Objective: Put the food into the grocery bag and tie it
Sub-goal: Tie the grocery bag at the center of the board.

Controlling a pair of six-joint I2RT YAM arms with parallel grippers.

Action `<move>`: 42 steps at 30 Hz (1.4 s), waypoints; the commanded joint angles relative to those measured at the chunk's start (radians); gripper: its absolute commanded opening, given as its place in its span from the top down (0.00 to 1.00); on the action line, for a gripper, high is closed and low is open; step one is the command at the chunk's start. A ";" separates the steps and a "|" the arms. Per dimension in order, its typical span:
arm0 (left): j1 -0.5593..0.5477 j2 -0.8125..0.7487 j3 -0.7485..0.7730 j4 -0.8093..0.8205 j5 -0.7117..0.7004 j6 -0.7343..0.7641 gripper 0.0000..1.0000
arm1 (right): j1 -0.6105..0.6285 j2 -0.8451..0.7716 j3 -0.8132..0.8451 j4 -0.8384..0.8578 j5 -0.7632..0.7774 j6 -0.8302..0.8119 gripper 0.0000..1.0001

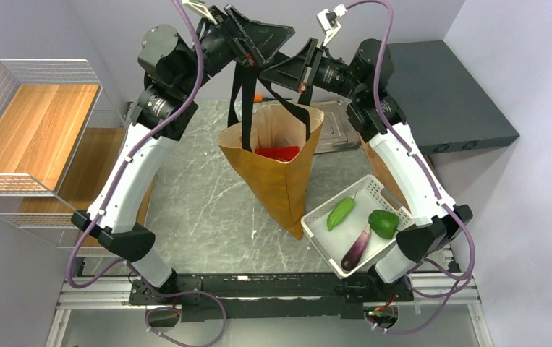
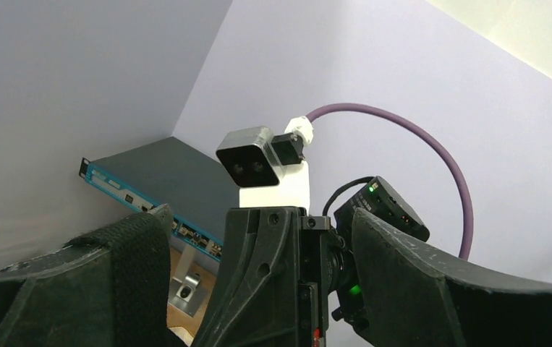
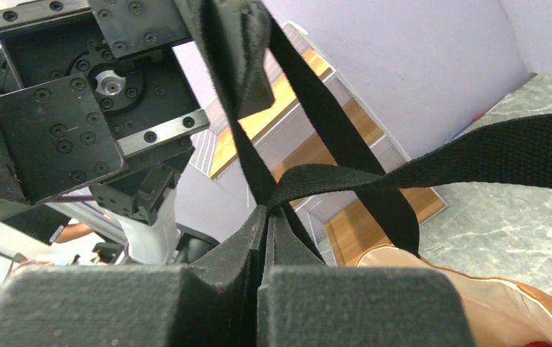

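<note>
Large mustard-ochre fabric grocery bag (image 1: 276, 184) at the centre of a grey marble-patterned table (image 1: 200, 202), upright, mouth gaping to show pale cream lining. Two long black webbing straps (image 1: 245, 108) rising from the mouth to the two grippers above the far half of the table. Inside the bag, one glossy red food item (image 1: 278, 152), partly hidden by the rim.

Left gripper (image 2: 257, 228): padded fingers (image 2: 85, 289) well apart, nothing clamped between them in its wrist view, one strap running up to it. Right gripper (image 3: 265, 213): fingers pressed together, pinching the black webbing at a crossing of the bands.

At the near right corner of the table, one white slotted plastic basket (image 1: 328, 235), touching or just beside the bag's base; cannot tell which. In it, three vegetables: one light green pointed pepper (image 1: 341, 213), one dark green bell pepper (image 1: 383, 223), one slim purple aubergine (image 1: 357, 248).

Beyond the left edge, one wire rack with wooden shelves (image 1: 34, 130). Beyond the far right corner, one flat dark grey box (image 1: 446, 94). Behind the bag at the far edge, one silver metal plate (image 1: 338, 134). Pale lilac walls all round.
</note>
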 commanded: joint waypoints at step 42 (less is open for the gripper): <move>0.052 -0.060 -0.113 0.274 0.445 -0.314 0.29 | -0.026 0.190 -0.091 0.876 -0.208 0.778 1.00</move>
